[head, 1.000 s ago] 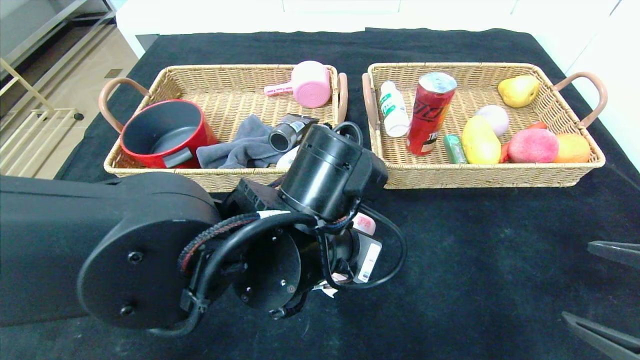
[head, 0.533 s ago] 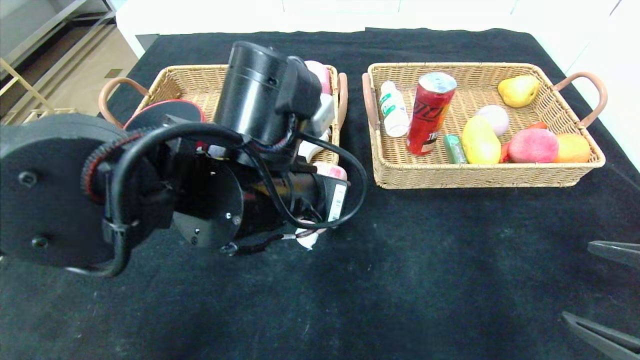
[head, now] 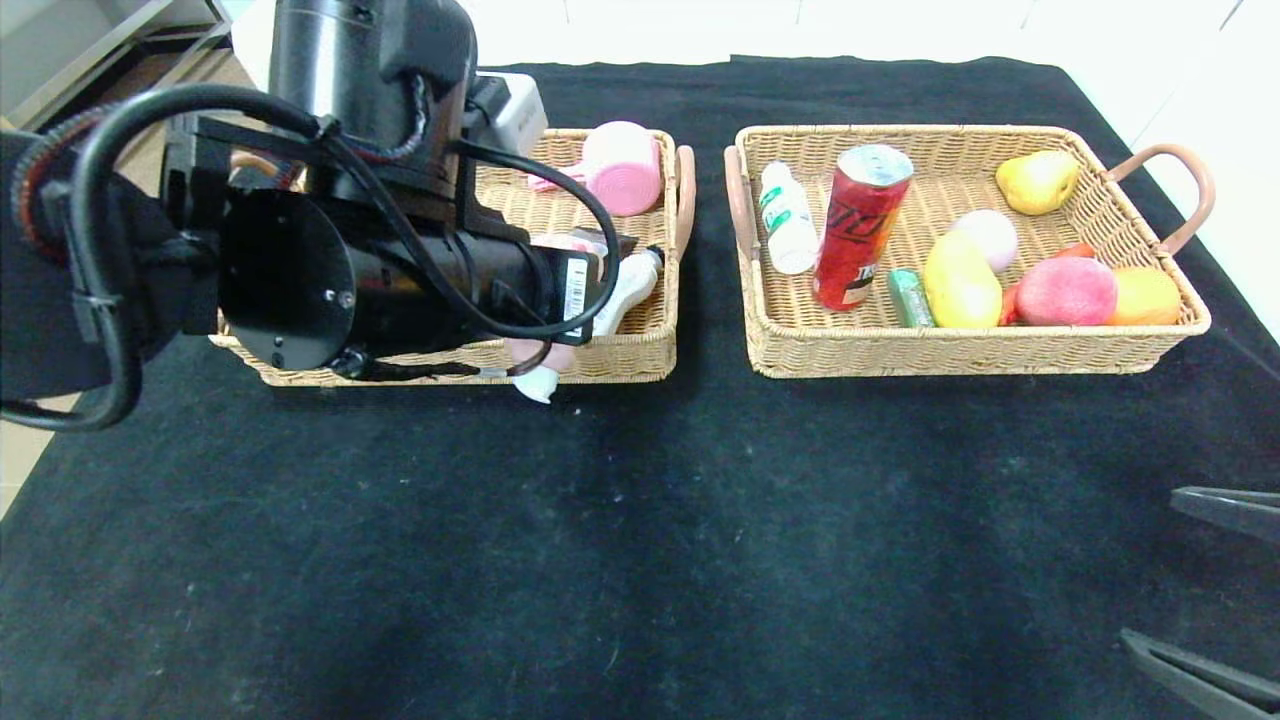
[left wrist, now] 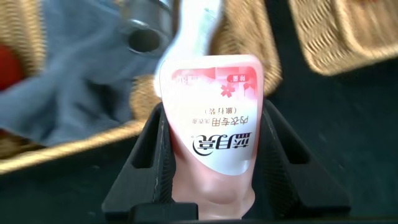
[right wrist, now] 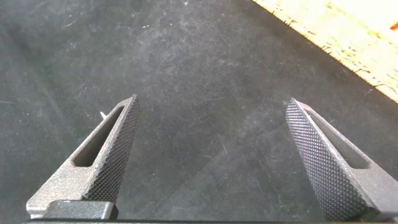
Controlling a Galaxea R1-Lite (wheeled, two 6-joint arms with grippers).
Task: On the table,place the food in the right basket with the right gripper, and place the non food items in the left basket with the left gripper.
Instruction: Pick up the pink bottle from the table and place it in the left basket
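Note:
My left gripper is shut on the pale pink squeeze tube. It holds the tube over the near rim of the left basket, white cap hanging down. Inside that basket lie the white curvy bottle and the dark tube's grey cap. The right basket holds the small white bottle, the red can and the peach. My right gripper rests open and empty low over the black table at the near right.
The left basket also holds a pink cup and a grey cloth. A pear, a yellow mango, a green packet and an orange fruit share the right basket. My left arm hides much of the left basket.
My left arm has risen and swung away from the table's near middle toward the left basket, carrying the pink tube. The right gripper has stayed still.

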